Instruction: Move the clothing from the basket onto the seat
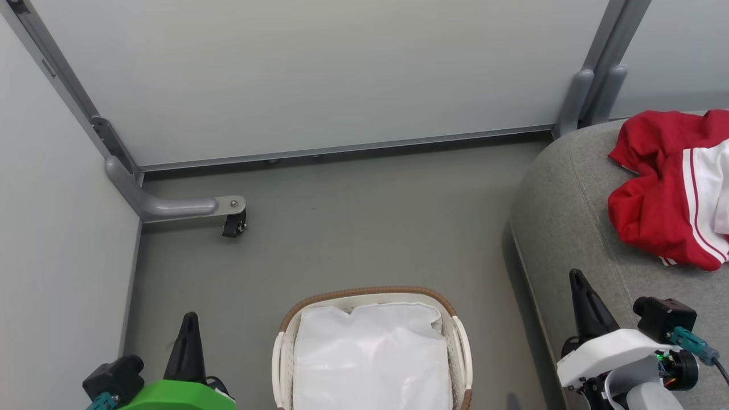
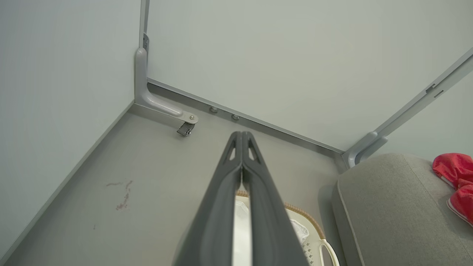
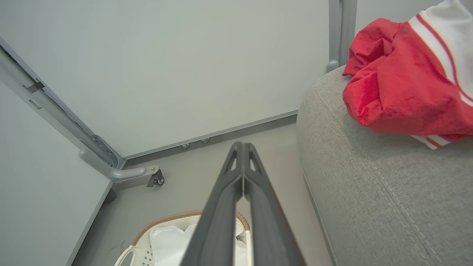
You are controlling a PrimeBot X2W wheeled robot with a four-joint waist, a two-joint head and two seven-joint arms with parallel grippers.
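Observation:
The red clothing point(image 1: 666, 188) with white panels and stripes lies crumpled on the grey seat point(image 1: 569, 228) at the right; it also appears as the clothing point(image 3: 402, 81) on the seat point(image 3: 369, 177) and the clothing point(image 2: 456, 181) on the seat point(image 2: 384, 214). The basket point(image 1: 370, 296) stands on the floor at bottom centre, holding just its white cloth liner point(image 1: 373, 359). My left gripper point(image 1: 189, 319) is shut and empty at the lower left, beside the basket. My right gripper point(image 1: 576, 277) is shut and empty, over the seat's left edge, below the clothing. Both wrist views show fingertips pressed together, the left gripper point(image 2: 241, 135) and the right gripper point(image 3: 242, 145).
Pale partition walls point(image 1: 319, 74) close off the back and left. A grey support foot with a small castor point(image 1: 233, 223) juts onto the floor at the left corner. Another grey post point(image 1: 592, 91) stands behind the seat. Bare grey floor point(image 1: 370, 228) lies between basket and wall.

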